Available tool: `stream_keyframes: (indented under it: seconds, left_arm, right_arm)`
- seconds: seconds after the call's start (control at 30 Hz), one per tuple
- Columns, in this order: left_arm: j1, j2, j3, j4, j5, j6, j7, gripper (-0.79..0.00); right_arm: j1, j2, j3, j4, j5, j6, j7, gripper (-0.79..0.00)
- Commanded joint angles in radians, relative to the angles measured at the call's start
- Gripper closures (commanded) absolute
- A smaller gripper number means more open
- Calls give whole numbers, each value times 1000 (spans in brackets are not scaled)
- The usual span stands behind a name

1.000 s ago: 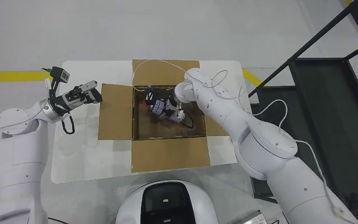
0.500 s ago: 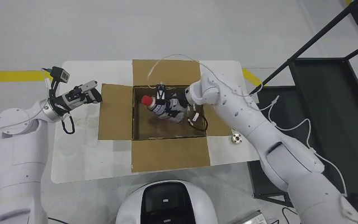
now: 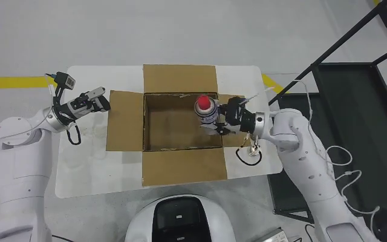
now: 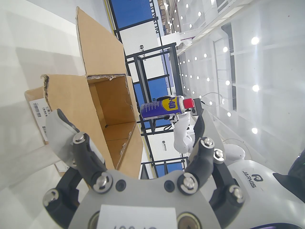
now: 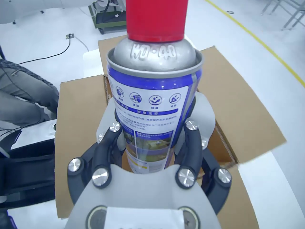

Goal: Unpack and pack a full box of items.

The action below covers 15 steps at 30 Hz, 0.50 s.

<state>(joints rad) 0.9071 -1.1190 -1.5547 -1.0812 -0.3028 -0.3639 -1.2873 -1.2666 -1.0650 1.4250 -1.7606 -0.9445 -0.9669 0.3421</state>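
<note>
Gripping a blue spray can (image 5: 155, 89) with a red cap, the right gripper (image 3: 225, 119) has its two fingers (image 5: 204, 115) pressed against the lower body of the can, one on each side. The can stands upright with its cap uppermost. It is held above the open cardboard box (image 3: 181, 144), over the rim at 3 o'clock of the opening as the top view shows it. The left wrist view shows the can raised well above the box walls.

The box sits in the middle of the white desk (image 3: 91, 163), with flaps spread outward at 12, 3, 6 and 9 o'clock; the right arm crosses the 3 o'clock flap. Part of the brown floor inside the box shows from above.

At 9 o'clock of the box, just beyond the outer edge of that flap, the left gripper (image 3: 104, 100) hangs over the desk. Its fingers are spread wide with nothing between them, and they point toward the box.

A dark loop of cable (image 3: 247, 156) hangs at about 4 o'clock of the box, from the right arm's wrist.
</note>
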Motion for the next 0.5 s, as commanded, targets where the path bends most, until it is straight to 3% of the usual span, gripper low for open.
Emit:
stream_keyframes:
  seconds: [0.0,0.13,0.3,0.47]
  left_arm:
    - [0,0,0,0,0,0,0,-785]
    - [0,0,0,0,0,0,0,-785]
    - [0,0,0,0,0,0,0,-785]
    - [0,0,0,0,0,0,0,-785]
  right_arm:
    - [-92,8,95,-40,-29,13,-76,0]
    - [-230,15,224,-50,-71,-35,-259,0]
    - [-332,13,289,-14,-166,-45,-502,0]
    - [-336,13,290,-10,-174,-45,-515,0]
